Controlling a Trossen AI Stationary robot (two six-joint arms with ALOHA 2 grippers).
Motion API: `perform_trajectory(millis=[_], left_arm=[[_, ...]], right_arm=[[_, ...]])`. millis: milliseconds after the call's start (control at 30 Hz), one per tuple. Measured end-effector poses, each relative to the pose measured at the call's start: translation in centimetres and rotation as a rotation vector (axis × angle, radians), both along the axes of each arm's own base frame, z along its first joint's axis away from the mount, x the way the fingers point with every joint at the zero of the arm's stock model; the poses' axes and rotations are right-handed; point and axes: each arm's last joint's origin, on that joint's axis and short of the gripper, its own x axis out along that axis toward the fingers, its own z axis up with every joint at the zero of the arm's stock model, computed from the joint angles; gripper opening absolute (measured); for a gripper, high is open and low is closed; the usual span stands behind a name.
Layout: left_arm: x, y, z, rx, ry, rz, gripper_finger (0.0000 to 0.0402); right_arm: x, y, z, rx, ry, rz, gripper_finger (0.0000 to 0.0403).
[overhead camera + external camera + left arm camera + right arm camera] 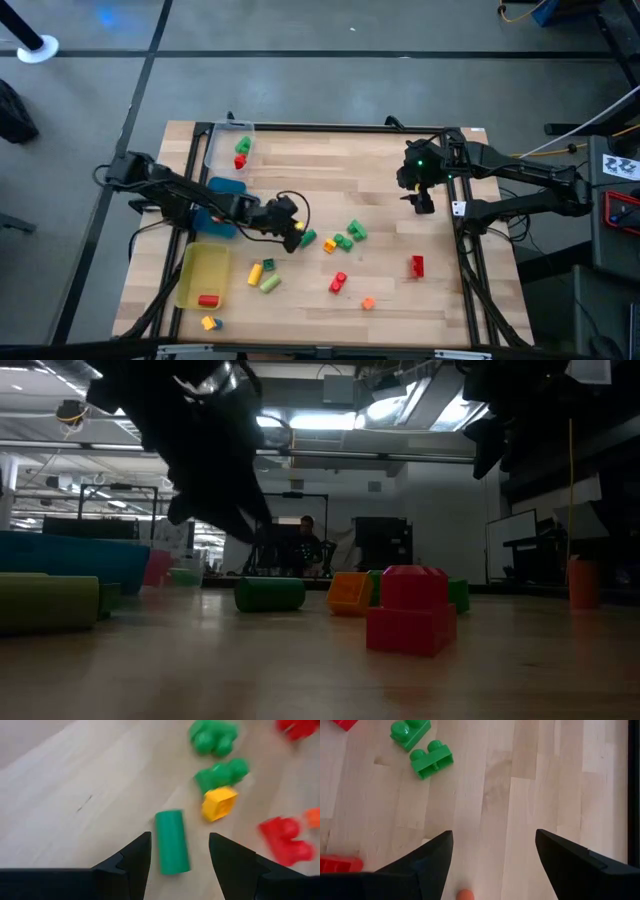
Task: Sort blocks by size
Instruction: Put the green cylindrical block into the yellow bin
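With its fingers spread and empty, our left gripper [180,852] is above the green cylinder [172,848] left of centre in the high view. Our right gripper [492,857] hangs wide open, empty, upper right; loose blocks [345,240] lie centre-frame.

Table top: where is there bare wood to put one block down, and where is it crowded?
Bare wood lies between the clear tray and the right tool, and along the near edge right of the orange block. It is crowded around the left tool: green cylinder, green bricks and red bricks sit close together.
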Motion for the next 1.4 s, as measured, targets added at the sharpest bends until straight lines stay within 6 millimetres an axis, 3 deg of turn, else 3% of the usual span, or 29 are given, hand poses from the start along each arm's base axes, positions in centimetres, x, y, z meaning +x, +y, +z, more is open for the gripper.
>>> perform_trajectory(millis=[733,933,1100,1200,1400], left_arm=[[2.1,-1.5,-6.0,0.105,0.124,-0.125,0.0182],[2.1,-1.3,-5.9,0.146,0.132,-0.155,0.013],[1.7,-1.2,-5.1,0.133,0.128,-0.184,0.012],[1.3,-1.1,-3.1,0.087,0.092,-0.211,0.012],[-2.7,-1.0,1.2,-0.092,0.182,-0.317,0.012]], right_arm=[[0.0,0.0,0.0,0.0,0.0,0.0,0.0285],[0.0,0.0,0.0,0.0,0.0,0.0,0.0285],[0.0,0.0,0.0,0.0,0.0,0.0,0.0285],[0.0,0.0,0.0,0.001,0.001,0.0,0.0285],[0.0,0.0,0.0,0.001,0.002,0.0,0.0285]])
